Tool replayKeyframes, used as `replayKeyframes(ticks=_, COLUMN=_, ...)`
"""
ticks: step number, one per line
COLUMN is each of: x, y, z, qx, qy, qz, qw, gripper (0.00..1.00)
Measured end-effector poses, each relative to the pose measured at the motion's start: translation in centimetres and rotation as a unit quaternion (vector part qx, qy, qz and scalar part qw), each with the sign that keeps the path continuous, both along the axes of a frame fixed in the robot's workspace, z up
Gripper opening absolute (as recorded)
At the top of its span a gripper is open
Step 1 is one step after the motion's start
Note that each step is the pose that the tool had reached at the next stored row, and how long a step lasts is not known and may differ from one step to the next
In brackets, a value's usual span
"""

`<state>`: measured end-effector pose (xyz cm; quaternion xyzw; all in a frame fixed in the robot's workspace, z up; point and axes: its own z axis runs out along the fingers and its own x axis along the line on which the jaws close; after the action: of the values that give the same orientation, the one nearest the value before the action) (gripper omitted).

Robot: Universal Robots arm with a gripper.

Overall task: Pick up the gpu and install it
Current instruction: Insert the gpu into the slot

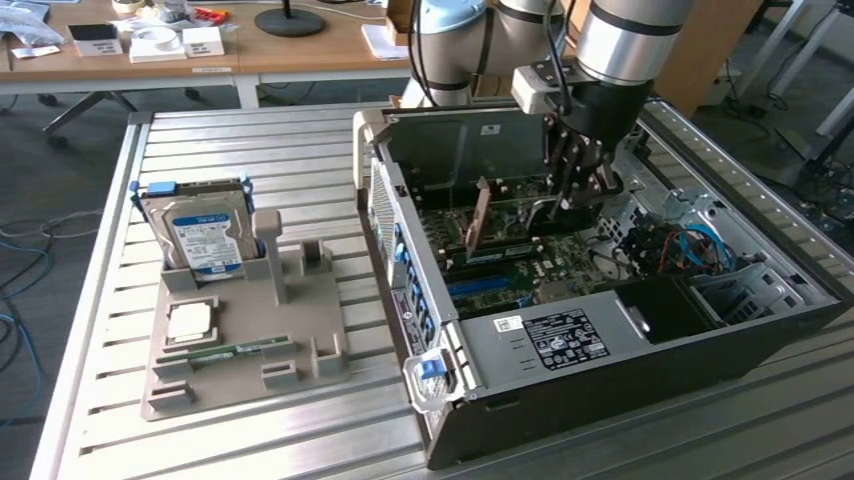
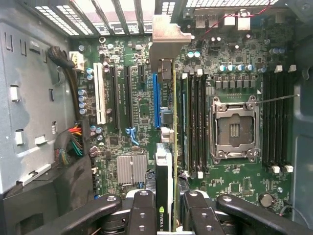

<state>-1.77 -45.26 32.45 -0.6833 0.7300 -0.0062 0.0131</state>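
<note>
Gripping the gpu (image 2: 165, 164) edge-on in my closed gripper (image 2: 166, 213), I hold it inside the computer case (image 1: 601, 400), just above the motherboard (image 2: 142, 110) beneath me, seemingly not yet seated.

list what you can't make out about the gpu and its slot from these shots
- Whether the gpu is seated in its slot: in the wrist view the card is edge-on and covers the slot under it.
- The same contact, exterior view: too small, and partly behind the gripper.
- Text on the hard drive label: exterior view, too small.
</note>
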Motion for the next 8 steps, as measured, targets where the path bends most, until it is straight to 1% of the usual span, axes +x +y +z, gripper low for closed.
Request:
replayKeyframes(ticks=2, x=0.0, y=0.0, z=0.01, qx=-0.0037, qy=0.0016, qz=0.0, qw=1.0, gripper=0.27)
replayKeyframes(ticks=3, x=-0.01, y=0.0, z=0.01, qx=-0.0042, qy=0.002, qz=0.0, qw=1.0, gripper=0.27)
replayKeyframes(ticks=5, x=-0.01, y=0.0, z=-0.01, qx=-0.0044, qy=0.0021, qz=0.0, qw=1.0, gripper=0.27)
replayKeyframes(ticks=6, x=0.0, y=0.01, z=-0.1, qx=-0.0037, qy=0.0021, qz=0.0, qw=1.0, gripper=0.27)
replayKeyframes(ticks=8, x=-0.01, y=0.0, z=-0.28, qx=-0.0006, qy=0.0021, qz=0.0, qw=1.0, gripper=0.27)
